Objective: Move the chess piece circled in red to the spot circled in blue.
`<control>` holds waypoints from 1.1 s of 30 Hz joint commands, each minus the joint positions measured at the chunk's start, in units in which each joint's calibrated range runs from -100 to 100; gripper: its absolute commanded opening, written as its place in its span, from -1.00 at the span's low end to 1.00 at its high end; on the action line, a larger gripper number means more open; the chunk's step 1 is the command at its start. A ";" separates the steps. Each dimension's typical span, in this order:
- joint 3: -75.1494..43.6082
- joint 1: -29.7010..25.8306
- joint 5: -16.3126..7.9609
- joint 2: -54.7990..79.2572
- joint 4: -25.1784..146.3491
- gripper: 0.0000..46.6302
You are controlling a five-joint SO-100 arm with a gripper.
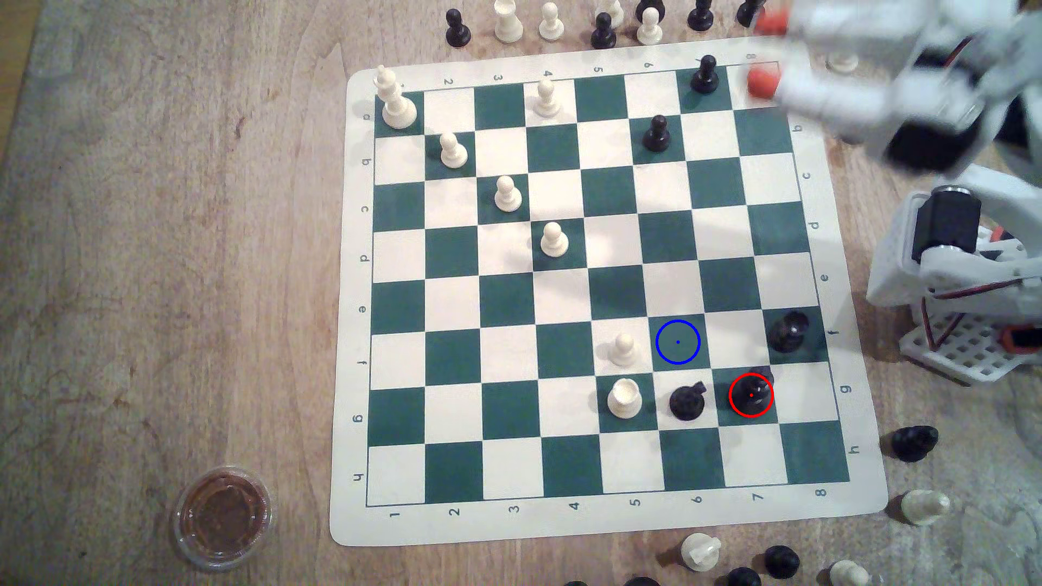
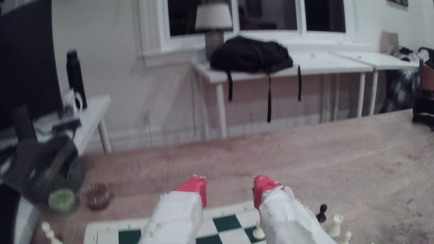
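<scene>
In the exterior view's lower right, the blue-ringed spot (image 1: pixel 678 342) is bare, with a white pawn (image 1: pixel 623 348) just left of it. The ringed chess piece (image 1: pixel 753 393) has a snouted black piece (image 1: pixel 687 401) close on its left and 1 bulkier black piece (image 1: pixel 788 331) up-right; squares below are free.

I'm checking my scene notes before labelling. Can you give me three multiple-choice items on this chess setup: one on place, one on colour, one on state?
1. Where is the blue-ringed spot from the red-ringed chess piece?
A. One square diagonally away
B. Across the board
C. Off the board

2. What colour is the spot's square?
A. Cream
B. Dark green
C. Red

3. What state is the gripper in?
A. Shut on a pawn
B. Open and empty
C. Shut, empty

Key: 1 A, the ringed squares touch at a corner; 2 B, green shows inside the ring; 3 B, the wrist view shows its red tips apart.
</scene>
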 commanded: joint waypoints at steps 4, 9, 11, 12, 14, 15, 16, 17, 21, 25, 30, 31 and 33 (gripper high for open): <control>-9.75 -14.27 4.49 6.77 24.18 -0.43; -10.93 -22.33 4.40 13.81 33.51 -0.34; -10.75 -24.68 4.05 15.93 34.91 -0.30; -10.75 -26.40 3.66 18.06 35.48 -0.29; -10.56 -28.19 3.22 20.35 35.73 -0.30; -10.20 -28.90 3.03 21.54 35.15 -0.32; -9.20 -30.54 2.64 23.83 34.58 -0.34; -8.75 -31.09 2.59 24.93 34.50 -0.34; -4.76 -31.71 2.93 29.18 31.06 -0.34; -0.41 -31.79 3.27 30.96 28.19 -0.34; 1.58 -31.71 3.76 34.19 26.63 -0.35; 1.58 -31.71 3.81 34.69 26.63 -0.36; 1.58 -31.95 3.86 35.71 26.47 -0.37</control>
